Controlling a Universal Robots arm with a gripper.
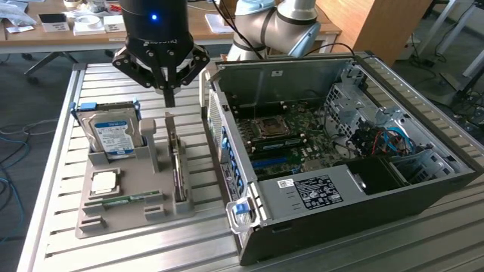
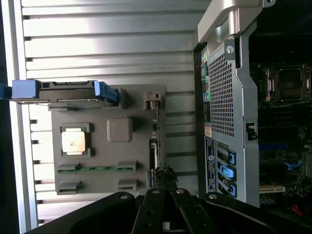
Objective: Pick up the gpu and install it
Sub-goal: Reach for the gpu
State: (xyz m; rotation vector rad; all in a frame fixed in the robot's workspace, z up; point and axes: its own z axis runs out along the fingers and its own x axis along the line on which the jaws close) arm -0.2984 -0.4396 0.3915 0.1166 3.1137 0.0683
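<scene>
You have the fingers (image 1: pixel 169 93) pressed together with nothing between them, pointing straight down from the black housing above the grey parts tray (image 1: pixel 136 218) on the slatted bench (image 1: pixel 68 249). Your gpu (image 1: pixel 178 164) is not yet picked up: it stands on its long edge in a slot along the side of the tray nearest the computer case (image 1: pixel 363 198), at the exterior view's right of the tray. The fingertips hang just above the far upper end of the card, with what looks like a small gap between them and the card. From the wrist view you see the gpu (image 2: pixel 155 141) edge-on as a thin dark strip, with the closed fingers (image 2: pixel 163 183) over one of its ends. Elsewhere in the tray, the hard drive (image 1: pixel 113 133) with its blue-and-white label stands upright in its blue-clipped carrier at the far end, well apart from the fingers. The square processor chip (image 1: pixel 104 182) lies flat in its pocket, and the narrow green memory stick (image 1: pixel 124 199) lies in its groove just in front of it. The case lies on its side with the panel off, so you look down at the motherboard (image 1: pixel 280 136) inside. The arm (image 1: pixel 264 22) rises behind the case.
</scene>
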